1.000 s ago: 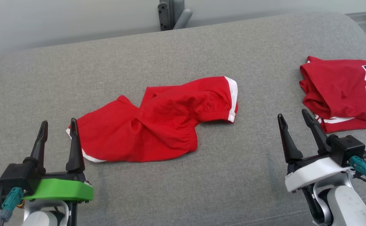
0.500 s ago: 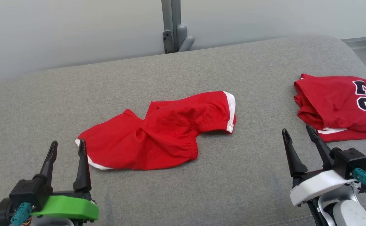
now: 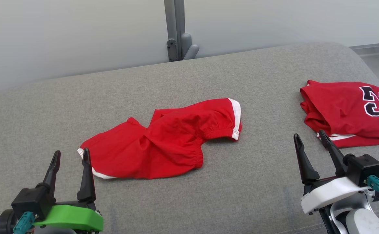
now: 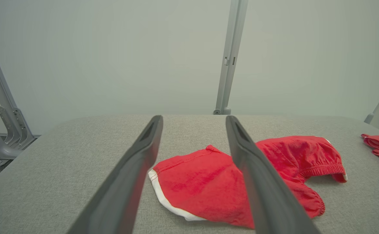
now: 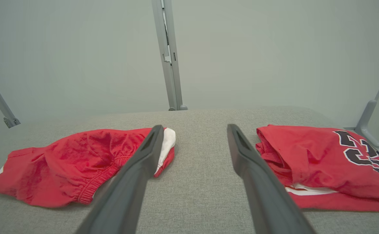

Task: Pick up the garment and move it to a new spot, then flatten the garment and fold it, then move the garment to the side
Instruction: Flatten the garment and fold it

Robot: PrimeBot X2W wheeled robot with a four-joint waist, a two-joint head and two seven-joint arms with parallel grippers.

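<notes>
Grey woven upholstery [image 3: 261, 188] makes up the work surface, backed by a pale wall [image 3: 79, 32] and a grey metal post [image 3: 174, 29]. The garment to handle, a pair of red shorts [image 3: 163, 146] with white trim, lies crumpled near the middle of the surface, twisted so one leg runs toward the near left and the other toward the far right. A folded red jersey [image 3: 342, 110] with black numerals rests apart at the right (most likely finished, and best left alone). Both hands are empty with their fingers spread wide. The left gripper [image 3: 71, 151] is just beside the near-left white hem [image 3: 98, 173], and the right gripper [image 3: 308, 134] is well apart from the shorts and much nearer the jersey. The step in hand looks like the first pick-up. To do it well, I would have the left arm drop onto the hem corner in front of it and pinch only the trimmed edge, not a bunch of layers. The right arm should swing inward to the white-banded end [image 3: 236, 118], keeping clear of the jersey. Raising both ends together and level should let the twist fall out, which makes the flattening easier at the new spot.
</notes>
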